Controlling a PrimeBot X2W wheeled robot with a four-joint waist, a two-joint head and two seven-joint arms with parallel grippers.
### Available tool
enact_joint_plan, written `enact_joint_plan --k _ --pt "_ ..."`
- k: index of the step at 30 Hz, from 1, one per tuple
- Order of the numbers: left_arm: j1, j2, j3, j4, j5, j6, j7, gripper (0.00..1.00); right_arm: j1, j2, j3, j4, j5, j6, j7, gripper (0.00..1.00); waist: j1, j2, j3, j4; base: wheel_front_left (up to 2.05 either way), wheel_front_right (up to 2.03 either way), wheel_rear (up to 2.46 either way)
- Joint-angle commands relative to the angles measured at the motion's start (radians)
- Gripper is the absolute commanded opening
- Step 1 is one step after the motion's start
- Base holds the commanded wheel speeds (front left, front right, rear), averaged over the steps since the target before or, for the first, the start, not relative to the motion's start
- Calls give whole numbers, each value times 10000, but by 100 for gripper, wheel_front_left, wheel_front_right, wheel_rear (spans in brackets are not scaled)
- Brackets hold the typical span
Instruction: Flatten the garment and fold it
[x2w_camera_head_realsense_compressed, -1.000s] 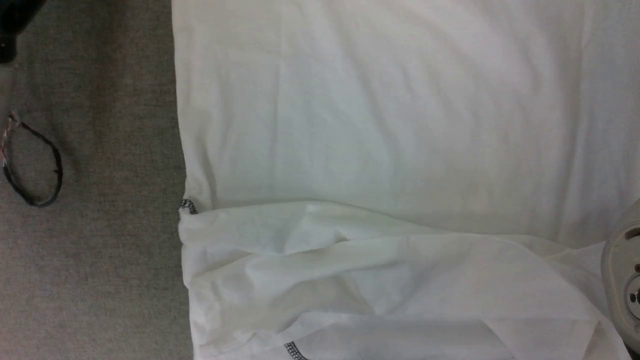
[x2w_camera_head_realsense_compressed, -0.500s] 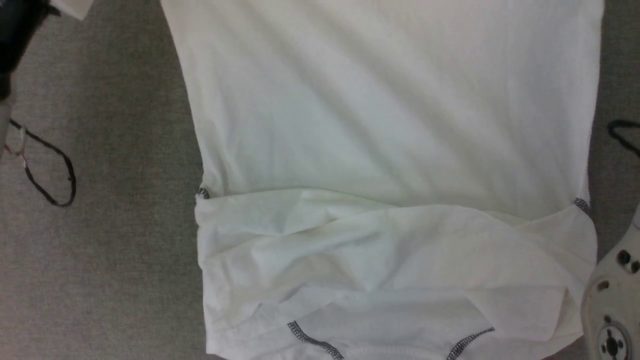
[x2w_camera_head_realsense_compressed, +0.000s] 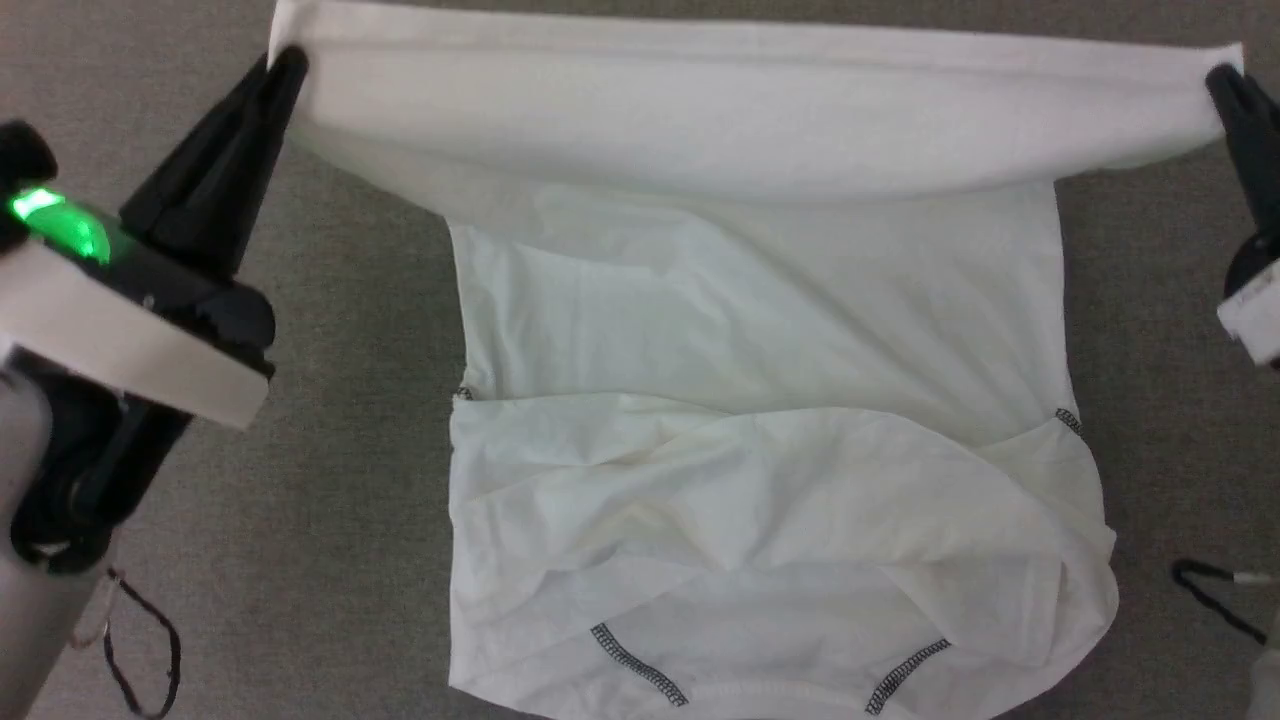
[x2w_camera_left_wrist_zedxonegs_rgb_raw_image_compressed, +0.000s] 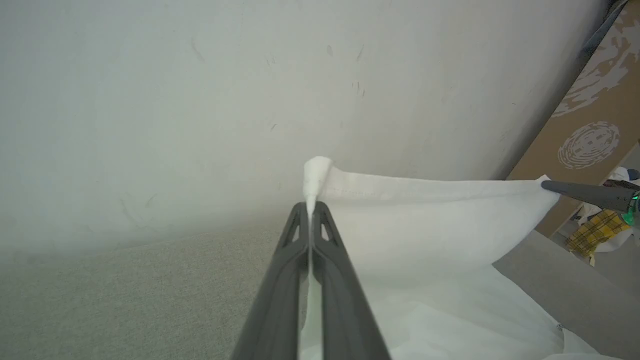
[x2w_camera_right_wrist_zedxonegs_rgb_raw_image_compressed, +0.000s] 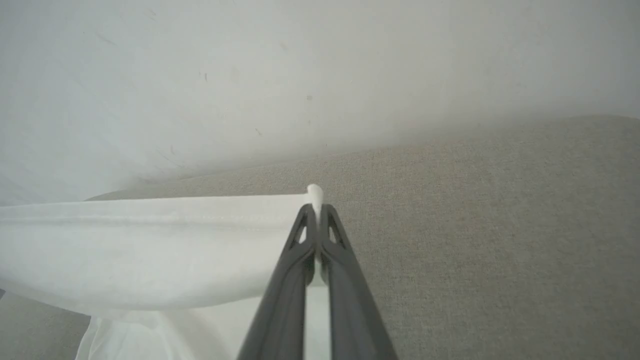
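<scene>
Hanging taut between the two end effectors, the garment (x2w_camera_head_realsense_compressed: 760, 330) has its hem raised; the rest lies on the grey desk (x2w_camera_head_realsense_compressed: 340, 480) nearer the robot than them. The left end effector (x2w_camera_head_realsense_compressed: 285, 65) and the right end effector (x2w_camera_head_realsense_compressed: 1222, 80) each pinch a hem corner. The head view's bottom edge cuts off the neckline. Half a second ago the hem and both fingertips lay outside that view.

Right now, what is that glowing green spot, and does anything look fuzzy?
Head view: a green light on the left gripper glows so bright it smears, and that near wrist looks blurry; the garment is sharp, with soft shadow under its lifted edge. Left wrist view: the fingers blur near the bottom edge. Right wrist view: even, hazy light, no glare.
</scene>
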Motion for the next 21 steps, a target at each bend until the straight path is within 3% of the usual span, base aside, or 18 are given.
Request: enact_joint_plan --k 1,5,11,21 --pt "846 296 169 -484 -40 304 -262 0 711 -11 -144 -391 294 -9 17 0 3 0 -1130 172 0 0 0" --pt "2615 556 329 -1449 -199 844 -815 0 2018 -11 -471 -1083 790 -9 -1 0 3 0 -1587 243 0 0 0" --pt "5069 780 208 -2587 -499 1161 -1478 0 3888 -11 -974 -1741 1679 -9 -324 0 3 0 -2130 324 0 0 0" --pt "7502 543 -534 -3314 -1057 776 -1827 0 6710 -10 -757 -1905 3026 -9 -1179 0 3 0 -2416 311 0 0 0"
